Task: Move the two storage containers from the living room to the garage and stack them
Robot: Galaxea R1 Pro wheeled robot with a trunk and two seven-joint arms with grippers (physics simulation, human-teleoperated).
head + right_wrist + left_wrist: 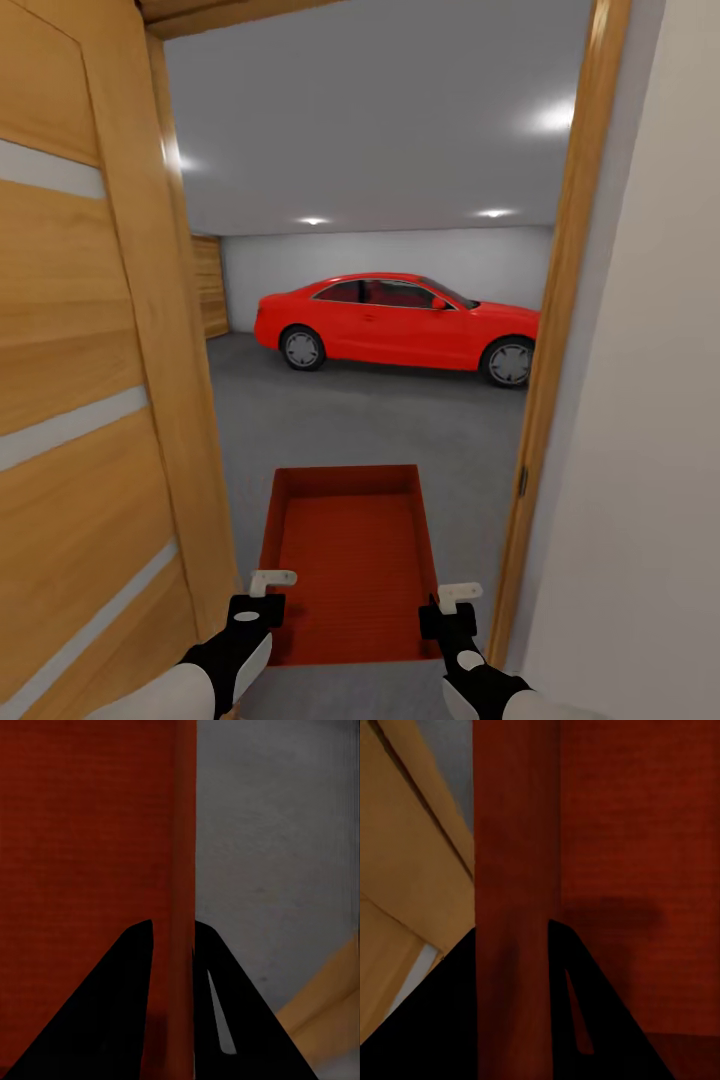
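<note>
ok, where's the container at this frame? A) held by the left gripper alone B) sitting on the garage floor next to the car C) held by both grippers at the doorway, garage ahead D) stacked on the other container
C: the left gripper and right gripper each clamp a side wall of the storage container, carried between the wood door and door frame, with the red car parked ahead.
</note>
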